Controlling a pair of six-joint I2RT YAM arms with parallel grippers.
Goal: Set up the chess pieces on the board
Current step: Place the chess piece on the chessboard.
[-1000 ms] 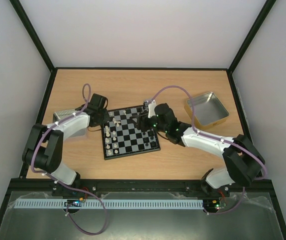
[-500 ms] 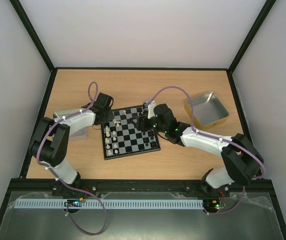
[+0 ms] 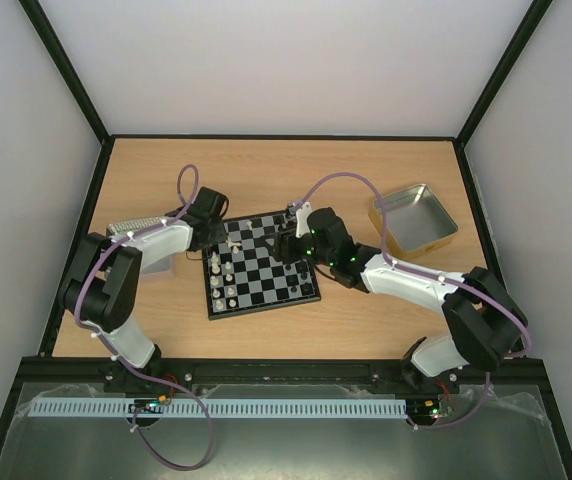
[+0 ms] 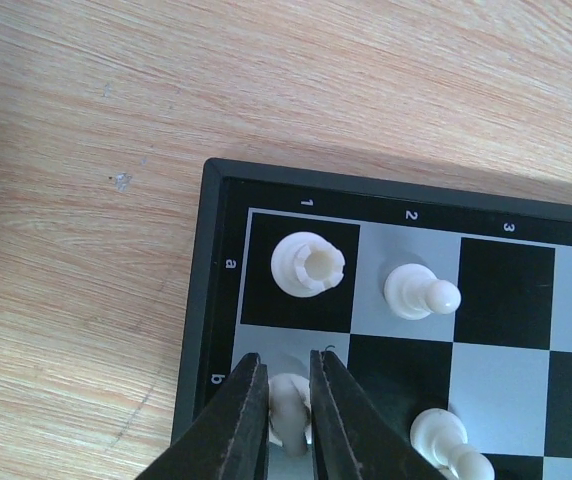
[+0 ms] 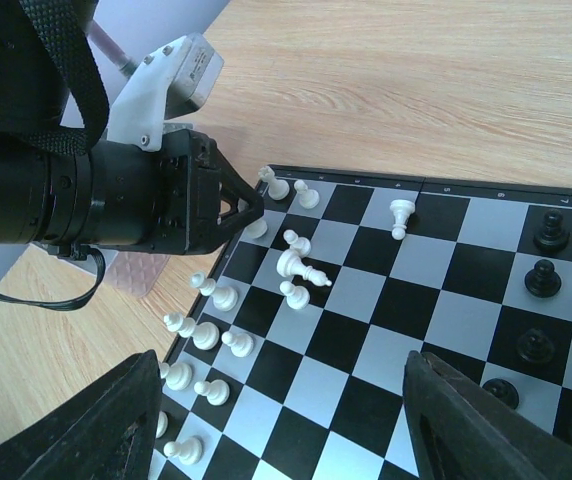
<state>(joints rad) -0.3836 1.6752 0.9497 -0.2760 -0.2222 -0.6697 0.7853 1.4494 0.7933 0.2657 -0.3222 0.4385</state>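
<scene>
Wood-grain desk (image 3: 266,170) fills the floor of the enclosure, and both arms reach in from its near edge toward the middle. An open silver tin (image 3: 414,218) sits at the far right, well apart from the board (image 3: 263,265). The board lies slightly turned near the centre of the desk. A clear plastic box shows at the left, partly hidden behind the left arm.

Over the middle of the board hangs the right end effector (image 5: 281,365), its fingers spread wide with nothing between them. The left end effector (image 4: 287,360) is down at the board's far left corner. Its fingers are drawn in close on either side of a cream-white piece (image 4: 288,410) that stands on the light square marked b1. Both fingers look to touch the piece, so as far as the wrist view tells it is a tight hold.

Other cream-white chessmen (image 5: 204,335) stand in roughly two rows along the board's left edge, and black chessmen (image 5: 549,232) stand along its right side. A white rook (image 4: 308,264) occupies the corner square a1, just beside the gripped piece, and a white pawn (image 4: 421,293) is on a2. A few squares in from the left is a small cluster of white men (image 5: 291,262), among them a toppled piece (image 5: 314,274) lying on its side. A lone pawn (image 5: 399,213) lies on its side near the board's far edge.
</scene>
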